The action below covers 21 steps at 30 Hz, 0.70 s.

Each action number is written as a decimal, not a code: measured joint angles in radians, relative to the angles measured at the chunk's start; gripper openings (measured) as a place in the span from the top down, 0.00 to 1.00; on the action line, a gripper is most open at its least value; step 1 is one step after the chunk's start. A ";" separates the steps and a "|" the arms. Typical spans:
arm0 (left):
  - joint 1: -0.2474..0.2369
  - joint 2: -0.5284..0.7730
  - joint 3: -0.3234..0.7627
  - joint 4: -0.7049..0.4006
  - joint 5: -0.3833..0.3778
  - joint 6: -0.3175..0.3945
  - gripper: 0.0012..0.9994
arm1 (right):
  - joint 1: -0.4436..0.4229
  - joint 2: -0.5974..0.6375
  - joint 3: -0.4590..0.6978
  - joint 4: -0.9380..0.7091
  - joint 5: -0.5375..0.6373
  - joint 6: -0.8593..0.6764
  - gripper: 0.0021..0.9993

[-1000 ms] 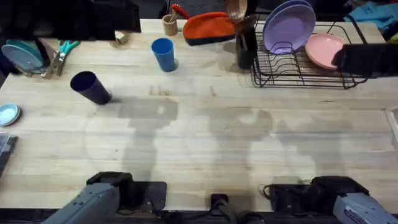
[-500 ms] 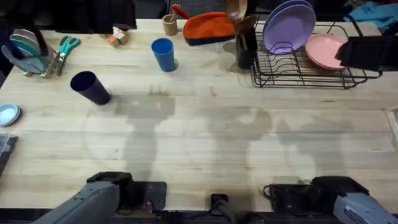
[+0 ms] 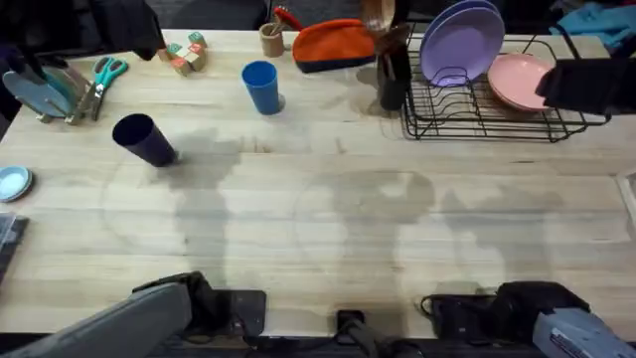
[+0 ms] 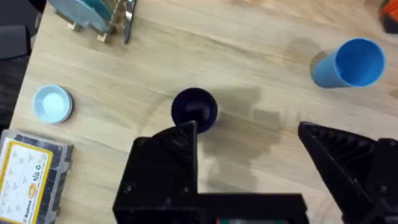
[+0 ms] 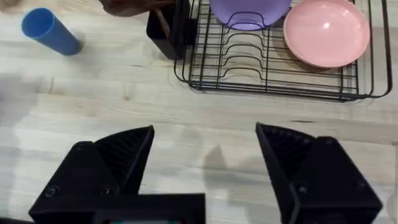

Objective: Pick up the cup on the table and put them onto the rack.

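On the far left of the wooden table (image 3: 328,229), the dark navy cup (image 3: 144,139) stands upright, its open mouth showing in my left wrist view just past the tip of one finger of my left gripper (image 4: 249,134), not touching it. That gripper hangs above the table with its two black fingers spread wide and nothing between them. The bright blue cup (image 3: 261,88) stands upright farther back, nearer the middle, well apart from the navy one. The black wire rack (image 3: 487,114) sits at the far right of the table, a purple plate (image 3: 460,42) standing in its slots and a pink plate (image 3: 517,80) lying beside that. My right gripper (image 5: 205,140) is also spread wide and holds nothing, hovering over bare wood in front of the rack.
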 joint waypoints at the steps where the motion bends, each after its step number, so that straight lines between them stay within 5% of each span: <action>1: 0.004 0.009 0.000 0.000 0.000 0.000 0.01 | 0.000 0.000 0.000 0.000 0.000 0.000 0.01; 21: 0.016 0.177 0.000 -0.004 0.000 -0.016 0.01 | 0.000 0.000 0.000 0.027 0.000 0.000 0.01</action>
